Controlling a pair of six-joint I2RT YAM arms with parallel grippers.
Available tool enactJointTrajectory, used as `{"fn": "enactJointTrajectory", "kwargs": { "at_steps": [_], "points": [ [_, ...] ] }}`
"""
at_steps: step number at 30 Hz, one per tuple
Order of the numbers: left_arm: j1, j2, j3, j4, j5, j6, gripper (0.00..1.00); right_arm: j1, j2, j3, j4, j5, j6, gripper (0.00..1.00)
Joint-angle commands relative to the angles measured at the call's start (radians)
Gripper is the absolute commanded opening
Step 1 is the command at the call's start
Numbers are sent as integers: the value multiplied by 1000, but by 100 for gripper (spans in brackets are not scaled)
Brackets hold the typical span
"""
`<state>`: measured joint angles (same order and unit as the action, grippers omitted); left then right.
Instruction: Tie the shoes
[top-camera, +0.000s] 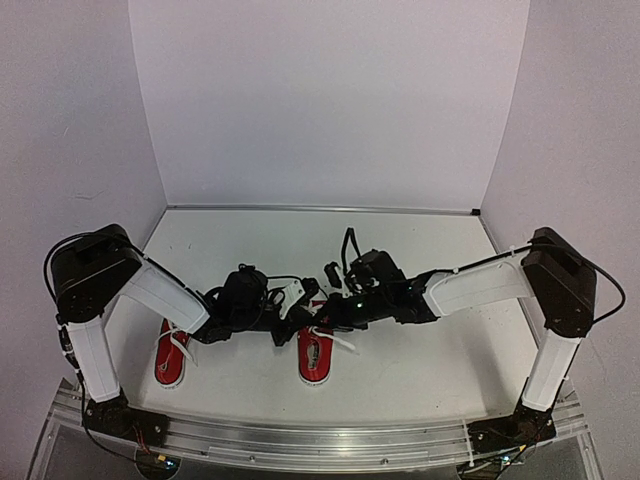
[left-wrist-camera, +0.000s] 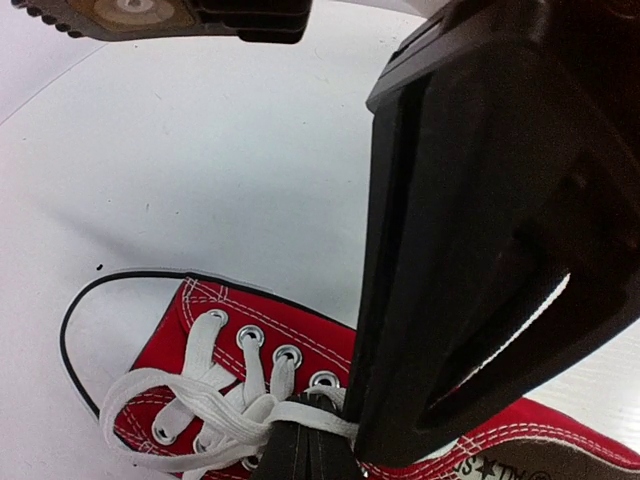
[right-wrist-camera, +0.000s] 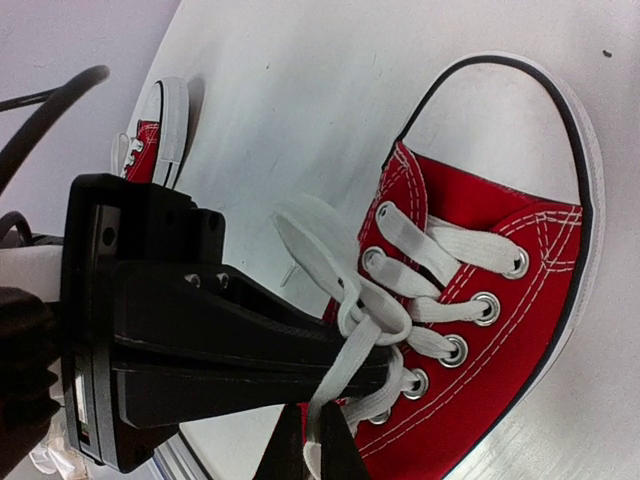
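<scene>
Both pincers are meeting over one red sneaker (top-camera: 314, 362), which is lying near the middle of the white table (top-camera: 400, 250), a little toward its near edge. In the top view the shoe's long axis is running from 12 to 6 o'clock, toe cap pointing to 12 and open heel end to 6.

The left gripper (left-wrist-camera: 303, 445) is reaching in from 9 o'clock and the right gripper (right-wrist-camera: 310, 452) from 3 o'clock. They are facing each other across that axis, right above the eyelet rows. The white laces (right-wrist-camera: 372, 318) are being formed into a loose bow on the shoe's midline, between the two sets of fingertips.

The left gripper is clamping fully down on a bunch of lace. The right gripper's jaws are standing very narrow, with one strand running down between them, so it appears to be pinching that strand lightly. Neither arm is clearly nearer, as both are sitting at the knot.

Judging from this, the coming pull is calling for an outward move along the 9-to-3 line, square to the shoe's length. Otherwise the knot is likely to slide toward toe or heel instead of cinching.

The second sneaker (top-camera: 170, 358) is lying at 9 o'clock of the first, partly under the left arm (top-camera: 165, 290).
</scene>
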<state>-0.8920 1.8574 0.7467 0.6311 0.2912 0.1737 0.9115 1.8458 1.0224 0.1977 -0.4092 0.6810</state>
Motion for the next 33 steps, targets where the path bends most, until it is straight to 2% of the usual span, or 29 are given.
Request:
{"fn": "enactJointTrajectory", "kwargs": {
  "at_steps": [1, 12, 17, 22, 26, 33],
  "points": [
    [7, 47, 8, 147, 63, -87, 0, 11, -9, -13, 48, -18, 4, 10],
    [22, 75, -28, 233, 84, -140, 0, -5, -91, -50, 51, -8, -14, 23],
    [24, 74, -27, 222, 92, -136, 0, -19, -198, -91, 47, 61, -43, 43],
    [25, 75, -26, 216, 96, -132, 0, -47, -221, -122, 23, 100, -36, 41],
    [25, 74, -24, 212, 102, -129, 0, -53, -157, -101, -18, 106, -34, 33],
    [25, 69, -21, 199, 107, -119, 0, -53, -83, -85, 32, 57, 4, 31]
  ]
}}
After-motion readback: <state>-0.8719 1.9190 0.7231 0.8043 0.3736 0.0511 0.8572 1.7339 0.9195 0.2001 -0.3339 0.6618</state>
